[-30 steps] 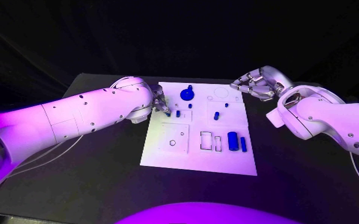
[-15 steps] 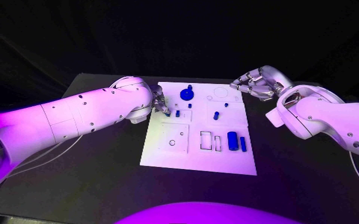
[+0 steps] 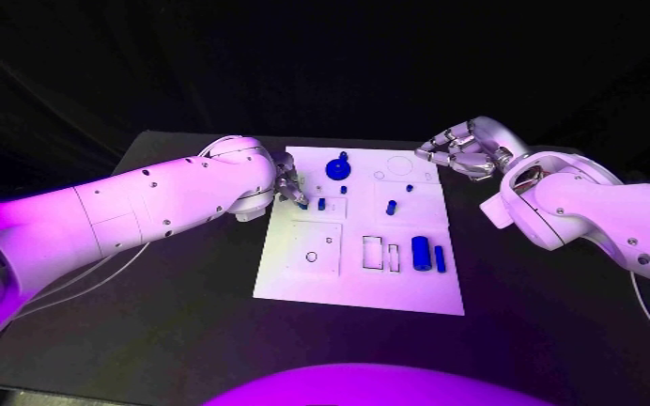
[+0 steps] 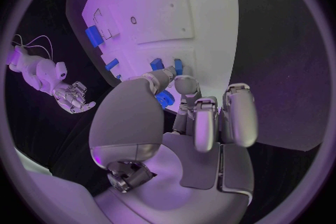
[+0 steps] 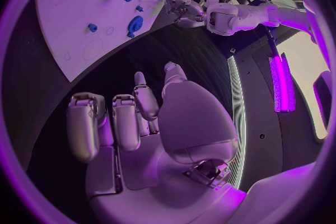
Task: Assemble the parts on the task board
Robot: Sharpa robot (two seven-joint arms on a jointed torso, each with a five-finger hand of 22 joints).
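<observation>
Left hand (image 3: 290, 190) beside blue parts (image 3: 322, 205)

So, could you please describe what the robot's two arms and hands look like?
Both arms are smooth, rounded white shells with small dark screw dots: the left arm is thick and tube-like, with thin pale cables beneath it; the right arm is bulbous. The left hand and right hand are silver metal, with segmented fingers and broad, rounded palm plates.
</observation>
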